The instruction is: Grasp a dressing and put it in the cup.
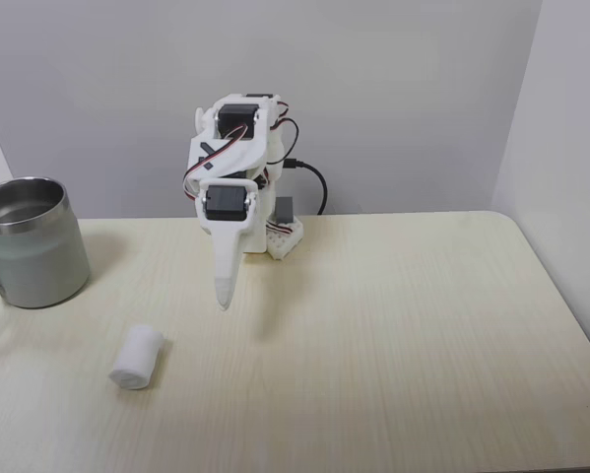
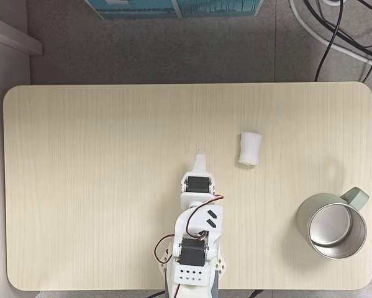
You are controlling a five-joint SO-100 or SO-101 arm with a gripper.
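Observation:
The dressing (image 1: 138, 358) (image 2: 250, 148) is a small white gauze roll lying on its side on the pale wooden table (image 1: 393, 335). The cup (image 1: 33, 241) (image 2: 331, 226), a shiny steel mug with a side handle, stands upright and empty near the table's left edge in the front fixed view. My white gripper (image 1: 223, 296) (image 2: 200, 160) hangs point-down in front of the arm's base, shut with nothing in it. It is well apart from the roll, up and to the right of it in the front fixed view.
The arm's base (image 2: 192, 270) is fixed at the middle of one long table edge (image 2: 80, 288), with a black cable (image 1: 314, 182) running behind it. Cables (image 2: 335, 37) and a blue box (image 2: 173, 7) lie on the floor beyond the table. A grey wall (image 1: 393, 99) stands behind.

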